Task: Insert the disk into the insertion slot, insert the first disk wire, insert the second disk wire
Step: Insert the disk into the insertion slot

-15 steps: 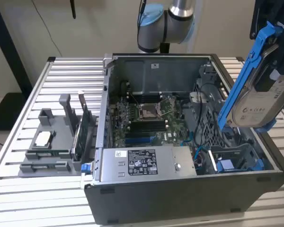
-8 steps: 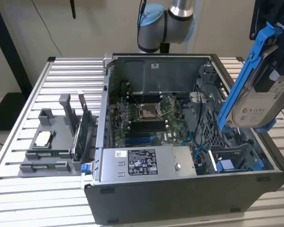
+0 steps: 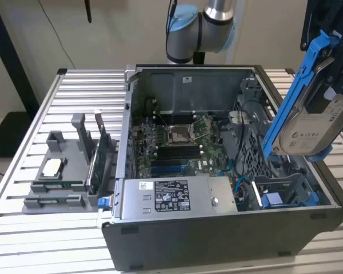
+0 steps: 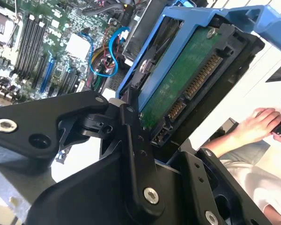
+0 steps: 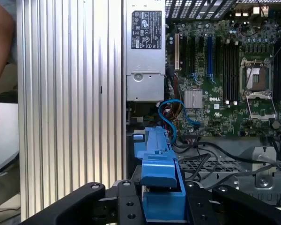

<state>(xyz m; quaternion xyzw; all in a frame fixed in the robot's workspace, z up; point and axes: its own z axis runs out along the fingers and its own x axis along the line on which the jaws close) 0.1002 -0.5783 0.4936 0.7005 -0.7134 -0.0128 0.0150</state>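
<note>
We see the gripper [image 5: 161, 202] clenched on the disk [image 3: 308, 128], its black fingers [image 4: 136, 154] pressing the two sides of the blue carrier frame [image 5: 157, 164]. The disk is a silver-grey slab with a white printed label, clipped in that bright blue frame. In the second wrist view its green circuit board and gold connector row show. In the exterior view its long axis stands steeply, the upper end leaning toward the exterior view's right. It extends down from the fingers, held in the air over the open computer case [image 3: 217, 240].
</note>
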